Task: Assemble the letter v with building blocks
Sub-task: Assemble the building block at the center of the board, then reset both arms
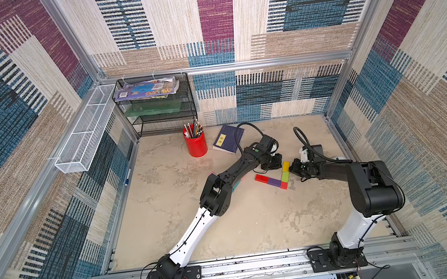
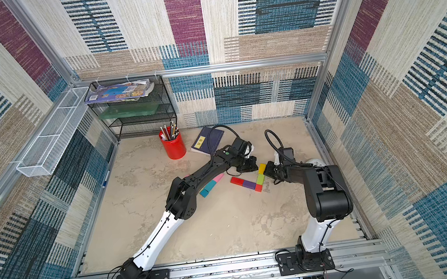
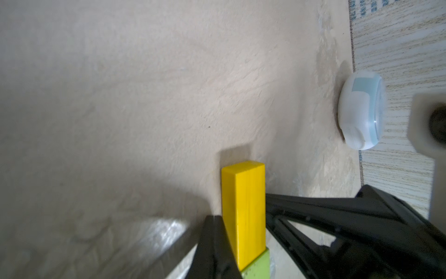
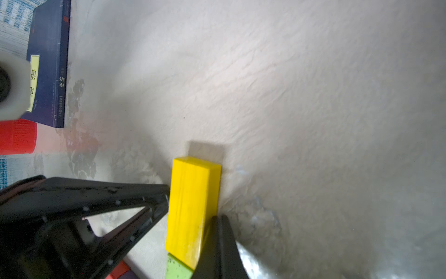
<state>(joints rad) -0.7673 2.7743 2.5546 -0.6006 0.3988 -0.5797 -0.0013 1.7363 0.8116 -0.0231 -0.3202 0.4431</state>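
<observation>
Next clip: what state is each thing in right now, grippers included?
yellow block: flat, end against the lime green block.
left gripper: shut, tip against its side.
right gripper: shut, tip against the opposite side.
purple block: flat, between red block and red square.
navy book: closed, flat.
red cup: upright, holding pencils.

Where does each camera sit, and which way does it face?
Top views: high above the base rail, looking down at the table; the left arm and right arm show whole.
Left wrist: low on the left arm, looking along the yellow block; the shut left gripper shows.
Right wrist: low on the right arm, facing the same block's other side; the shut right gripper shows.
Shared by the wrist views: yellow block, lime green block.
</observation>
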